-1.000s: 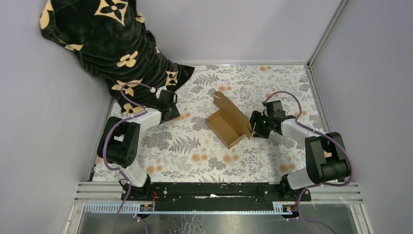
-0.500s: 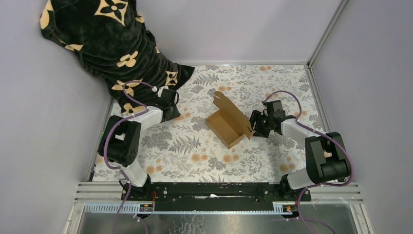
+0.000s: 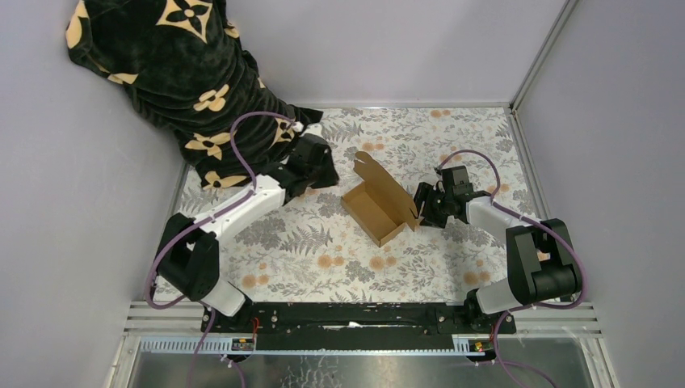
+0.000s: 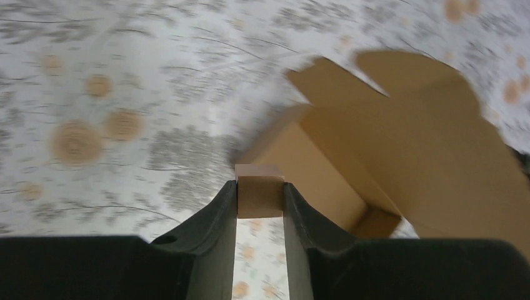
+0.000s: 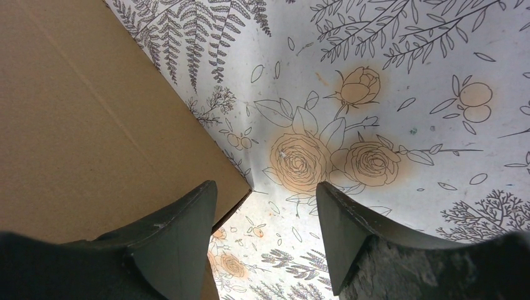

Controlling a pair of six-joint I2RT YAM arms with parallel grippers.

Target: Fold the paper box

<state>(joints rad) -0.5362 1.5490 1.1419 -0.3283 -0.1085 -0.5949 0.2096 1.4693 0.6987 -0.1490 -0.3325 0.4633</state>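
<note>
The paper box (image 3: 373,212) is an open brown cardboard tray mid-table, its lid (image 3: 389,184) standing up along the right side. My left gripper (image 3: 327,173) hovers just left of the box, shut on a small brown cardboard block (image 4: 259,195) that fills the gap between its fingers. In the left wrist view the box (image 4: 375,144) lies ahead and to the right, blurred. My right gripper (image 3: 421,207) is open at the lid's outer face. Its left finger (image 5: 181,231) lies over the cardboard (image 5: 81,125), whose corner pokes just into the gap.
A black cloth with tan flower shapes (image 3: 178,73) hangs over the back left corner. A floral tablecloth (image 3: 323,259) covers the table. Grey walls and an aluminium frame (image 3: 523,153) close in the sides, and a black rail (image 3: 347,317) runs along the near edge.
My left arm has swung from beside the black cloth to the right, toward the box, with its jaws narrower than a second ago. The right arm and the box have not moved.
</note>
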